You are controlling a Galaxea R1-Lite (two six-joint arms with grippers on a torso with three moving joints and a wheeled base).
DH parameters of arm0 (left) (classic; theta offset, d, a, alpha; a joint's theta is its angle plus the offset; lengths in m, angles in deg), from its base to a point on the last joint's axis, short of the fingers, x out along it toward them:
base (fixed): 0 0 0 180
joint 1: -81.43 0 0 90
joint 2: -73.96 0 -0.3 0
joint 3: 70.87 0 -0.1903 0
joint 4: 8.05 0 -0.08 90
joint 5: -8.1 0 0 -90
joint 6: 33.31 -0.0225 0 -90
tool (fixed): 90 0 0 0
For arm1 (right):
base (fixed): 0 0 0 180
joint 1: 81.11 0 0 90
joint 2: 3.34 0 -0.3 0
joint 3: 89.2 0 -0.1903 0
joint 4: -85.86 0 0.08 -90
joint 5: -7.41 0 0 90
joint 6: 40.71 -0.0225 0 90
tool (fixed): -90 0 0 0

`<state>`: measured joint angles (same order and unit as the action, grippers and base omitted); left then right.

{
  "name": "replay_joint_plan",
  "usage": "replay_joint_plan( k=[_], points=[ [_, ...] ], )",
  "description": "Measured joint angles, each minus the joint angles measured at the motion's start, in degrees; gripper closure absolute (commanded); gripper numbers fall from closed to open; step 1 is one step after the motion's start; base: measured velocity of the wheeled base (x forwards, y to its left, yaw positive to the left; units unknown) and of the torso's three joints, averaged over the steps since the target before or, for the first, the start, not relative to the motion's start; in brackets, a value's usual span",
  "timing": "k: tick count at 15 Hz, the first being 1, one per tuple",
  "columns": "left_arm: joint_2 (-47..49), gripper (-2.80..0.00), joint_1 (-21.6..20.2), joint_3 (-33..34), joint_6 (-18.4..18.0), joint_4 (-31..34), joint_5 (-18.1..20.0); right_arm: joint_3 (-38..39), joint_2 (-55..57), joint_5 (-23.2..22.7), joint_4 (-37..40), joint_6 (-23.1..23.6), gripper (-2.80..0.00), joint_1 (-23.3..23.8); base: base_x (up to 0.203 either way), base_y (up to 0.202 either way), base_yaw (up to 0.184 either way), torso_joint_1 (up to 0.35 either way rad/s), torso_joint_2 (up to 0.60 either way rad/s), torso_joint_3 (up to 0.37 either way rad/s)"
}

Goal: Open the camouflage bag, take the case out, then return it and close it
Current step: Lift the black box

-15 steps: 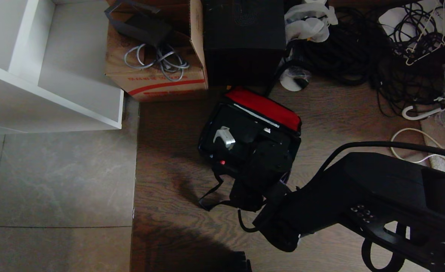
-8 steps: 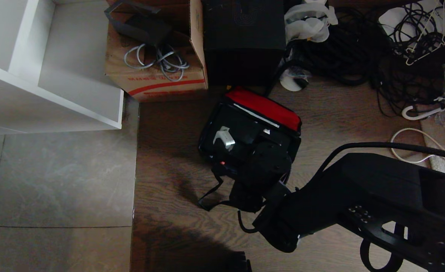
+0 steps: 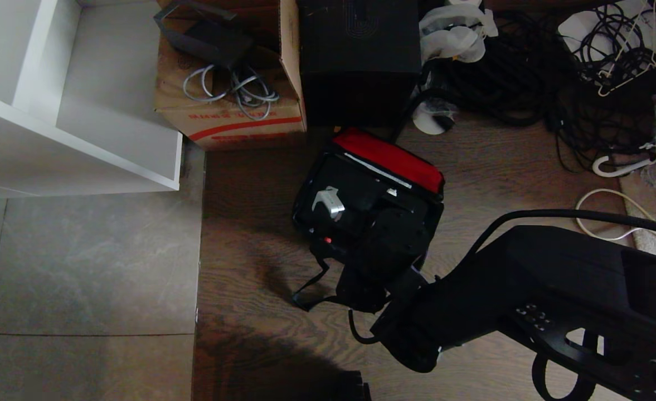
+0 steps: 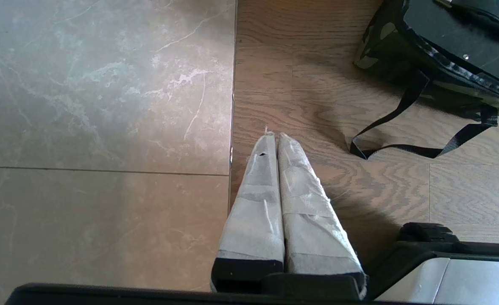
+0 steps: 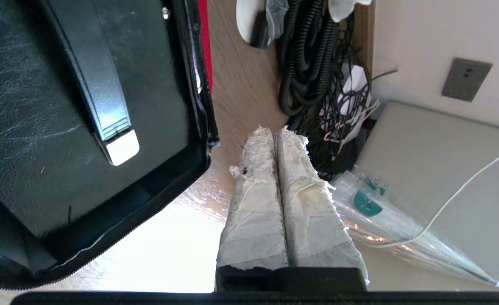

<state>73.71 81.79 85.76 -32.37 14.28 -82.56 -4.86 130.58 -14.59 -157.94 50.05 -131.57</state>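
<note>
the case is seen inside the open bag, with the right gripper pressed together beside it, the left gripper likewise pressed together over the floor.

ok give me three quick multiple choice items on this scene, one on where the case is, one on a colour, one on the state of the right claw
1. Where is the case?
A. inside the open camouflage bag
B. on the white shelf
C. on top of the cardboard box

2. What colour is the lining of the bag's raised lid?
A. blue
B. red
C. yellow

3. How does the right claw stand?
A. wide open
B. shut on the case's handle
C. shut, holding nothing

Answers: 1 A, the black case with its handle lies within the bag's rim; 2 B, the head view shows the lid's red inside; 3 C, the right wrist view shows its taped fingers pressed together beside the bag, over the wood floor.
</note>
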Motion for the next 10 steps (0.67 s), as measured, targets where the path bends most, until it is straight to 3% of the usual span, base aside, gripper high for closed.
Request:
replay_joint_plan(
  k=[8, 9, 10],
  points=[
    [0.0, 0.0, 0.0, 0.0, 0.0, 0.0, 0.0, -0.6, 3.6, -1.6, 0.0, 0.5, 0.0, -0.2, 0.0, 0.0, 0.0, 0.0, 0.0, 0.0],
    [0.0, 0.0, 0.0, 0.0, 0.0, 0.0, 0.0, -0.6, 4.2, -1.7, 0.0, 0.5, -2.8, -0.2, 0.0, 0.0, 0.0, 0.0, 0.0, 0.0],
    [0.0, 0.0, 0.0, 0.0, 0.0, 0.0, 0.0, -0.8, 4.8, -1.8, 0.0, 0.6, -2.8, -0.2, 0.0, 0.0, 0.0, 0.0, 0.0, 0.0]
  ],
)
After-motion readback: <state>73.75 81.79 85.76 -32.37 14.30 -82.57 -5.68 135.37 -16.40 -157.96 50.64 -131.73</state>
